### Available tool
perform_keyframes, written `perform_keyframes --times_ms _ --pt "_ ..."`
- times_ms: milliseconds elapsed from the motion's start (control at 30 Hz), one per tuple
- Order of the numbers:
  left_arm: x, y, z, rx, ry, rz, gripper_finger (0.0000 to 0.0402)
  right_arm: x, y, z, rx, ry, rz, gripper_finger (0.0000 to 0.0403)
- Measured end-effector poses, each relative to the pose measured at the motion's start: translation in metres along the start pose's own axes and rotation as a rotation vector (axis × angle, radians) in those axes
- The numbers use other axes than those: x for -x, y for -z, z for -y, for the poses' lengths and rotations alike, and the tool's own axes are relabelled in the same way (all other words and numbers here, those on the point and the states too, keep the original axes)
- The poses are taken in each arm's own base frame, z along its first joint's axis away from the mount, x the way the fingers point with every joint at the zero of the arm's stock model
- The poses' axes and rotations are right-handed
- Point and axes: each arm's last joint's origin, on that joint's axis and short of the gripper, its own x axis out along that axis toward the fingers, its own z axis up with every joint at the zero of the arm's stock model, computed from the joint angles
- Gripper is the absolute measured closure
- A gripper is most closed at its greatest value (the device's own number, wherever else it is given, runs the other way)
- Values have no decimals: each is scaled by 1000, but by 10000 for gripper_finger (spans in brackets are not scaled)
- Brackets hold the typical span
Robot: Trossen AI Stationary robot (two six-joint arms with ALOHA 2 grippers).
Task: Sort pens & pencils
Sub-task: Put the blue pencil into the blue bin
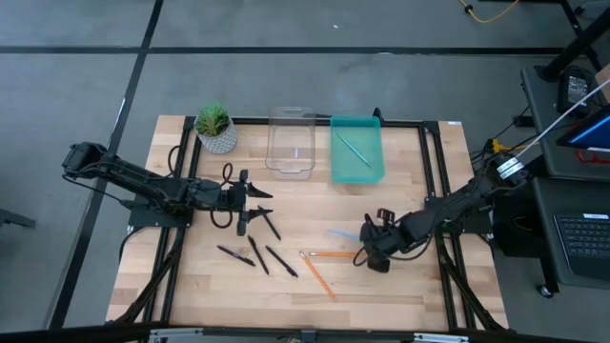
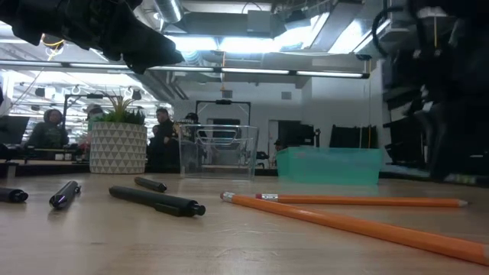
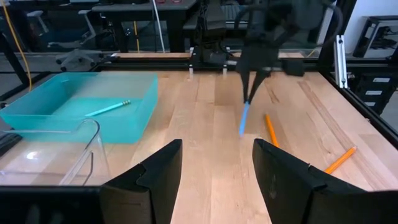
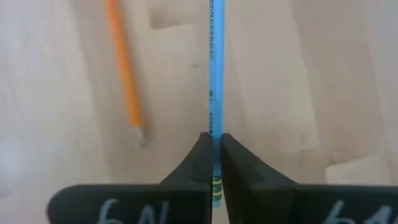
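Observation:
Several black pens (image 1: 257, 255) lie on the wood in front of my left gripper (image 1: 259, 198), which hangs open above the table's left half and touches nothing. In the low view the pens (image 2: 157, 201) lie flat. Two orange pencils (image 1: 329, 255) rest flat near the table's middle. My right gripper (image 1: 362, 240) is shut on a light blue pencil (image 1: 343, 233) just right of them. Another light blue pencil (image 1: 353, 148) lies inside the teal bin (image 1: 376, 171). In the left wrist view my open left gripper (image 3: 214, 180) faces the right gripper (image 3: 254, 74). My right gripper (image 4: 214, 158) pinches the light blue pencil between its two fingertips near one end (image 4: 214, 140), coming from above at a slant from the table's right, fingers across the shaft. The pencil (image 3: 244, 121) sticks out roughly level from the fingers, toward the table's left; I cannot tell whether its free end touches the wood.
A clear plastic bin (image 1: 291, 143) stands left of the teal bin at the far edge, with a potted plant (image 1: 214, 127) farther left. Bare wood lies along the near edge and between the two arms. People show in the room behind the table.

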Motion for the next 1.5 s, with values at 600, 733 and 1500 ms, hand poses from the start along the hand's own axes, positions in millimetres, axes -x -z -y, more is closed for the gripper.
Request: perform_keyframes --times_ms 600,733,1500 --pt "0 0 0 26 0 0 211 72 -18 87 -502 338 410 391" --pt "0 0 0 26 0 0 211 71 -27 118 -611 396 391 391" --pt "0 0 0 24 0 -1 211 62 -53 196 -733 332 388 351"
